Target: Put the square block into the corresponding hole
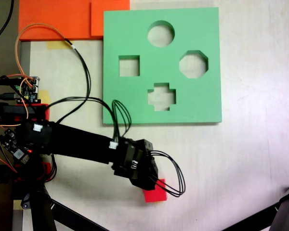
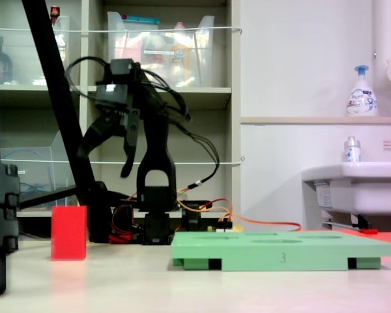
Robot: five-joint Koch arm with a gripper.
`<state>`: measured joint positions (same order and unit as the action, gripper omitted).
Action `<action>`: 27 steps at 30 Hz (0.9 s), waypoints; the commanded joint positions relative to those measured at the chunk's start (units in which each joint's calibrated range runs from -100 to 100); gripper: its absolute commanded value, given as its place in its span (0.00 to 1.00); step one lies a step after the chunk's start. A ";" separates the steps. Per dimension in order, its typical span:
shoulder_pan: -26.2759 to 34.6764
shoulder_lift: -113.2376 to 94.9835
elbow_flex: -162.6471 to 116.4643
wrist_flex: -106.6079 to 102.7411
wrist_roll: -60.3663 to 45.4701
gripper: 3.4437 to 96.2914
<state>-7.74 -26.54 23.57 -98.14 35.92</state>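
Hovering end effector: raised above the table, fingers spread apart, holding nothing.
Square block: resting on the table, below the end effector, untouched.
Corresponding hole: in the green board, well apart from the block.

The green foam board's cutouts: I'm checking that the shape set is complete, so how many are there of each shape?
On the flat green foam board:
Round cutout: 1
Small square cutout: 1
Octagonal cutout: 1
Cross-shaped cutout: 1
Total: 4
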 commanded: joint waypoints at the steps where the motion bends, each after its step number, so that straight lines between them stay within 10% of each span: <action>1: -0.83 4.61 2.95 -1.86 -1.32 0.58; 9: -4.10 15.09 2.36 -1.86 -4.79 0.80; 27: -4.59 30.03 1.96 -0.99 -5.27 0.76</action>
<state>-12.33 3.56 23.57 -98.14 30.94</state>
